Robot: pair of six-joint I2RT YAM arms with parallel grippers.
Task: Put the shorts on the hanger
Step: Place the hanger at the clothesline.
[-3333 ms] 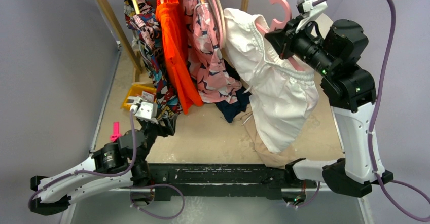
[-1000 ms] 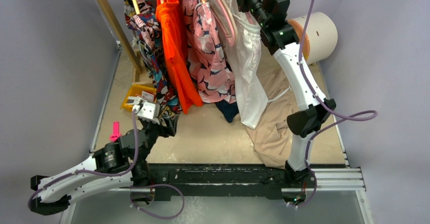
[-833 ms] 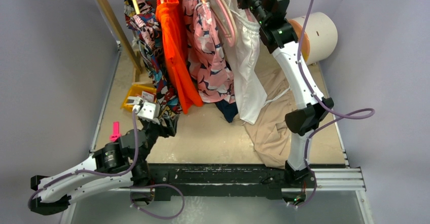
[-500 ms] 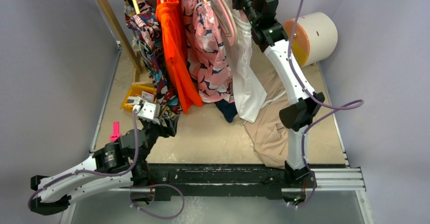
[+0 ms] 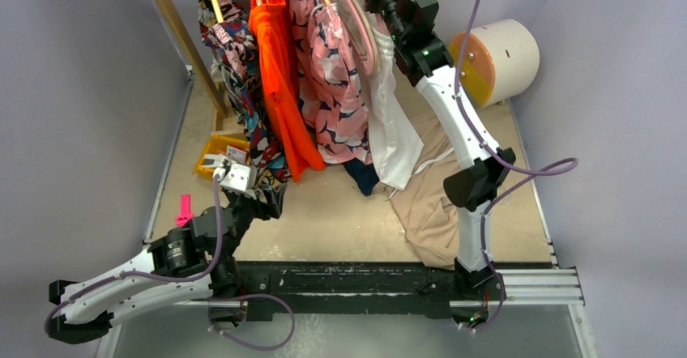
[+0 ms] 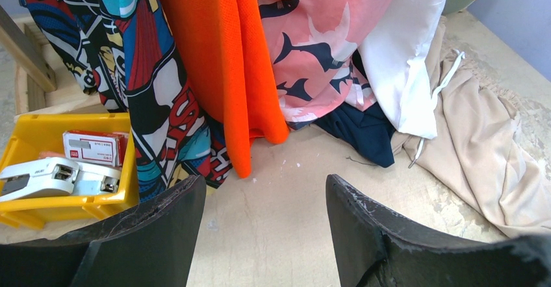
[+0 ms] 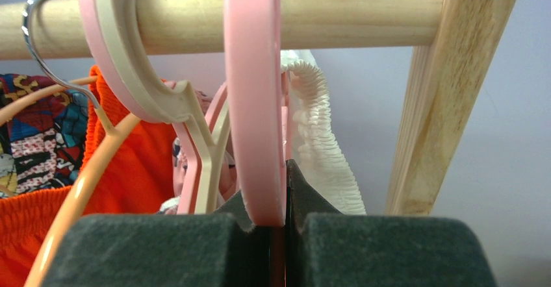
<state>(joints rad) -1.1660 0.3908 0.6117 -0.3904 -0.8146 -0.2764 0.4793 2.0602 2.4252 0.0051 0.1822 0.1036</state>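
The right gripper [image 7: 269, 215], dark foam pads [image 7: 130, 248] pressed together, pinches the smooth pink hanger [image 7: 253, 73] by its thick rounded hook, which rises upright across the round wooden rail [image 7: 364, 8] above. Just right of the pads, the thin white shorts [image 7: 321, 137] hang downward, ribbed elastic waistband uppermost. The left gripper [image 6: 263, 193] stands spread.

The shorts [image 5: 397, 139] were plain white and the hanger [image 7: 255, 92] was smooth pink. Others: a solid orange garment [image 5: 279, 74], a loud comic-print one [image 5: 235, 50] in red, blue and black, a pink one with navy-and-white shark-ish shapes [image 5: 336, 91], tan cloth [image 5: 429, 212], and a yellow bin [image 5: 206, 157].
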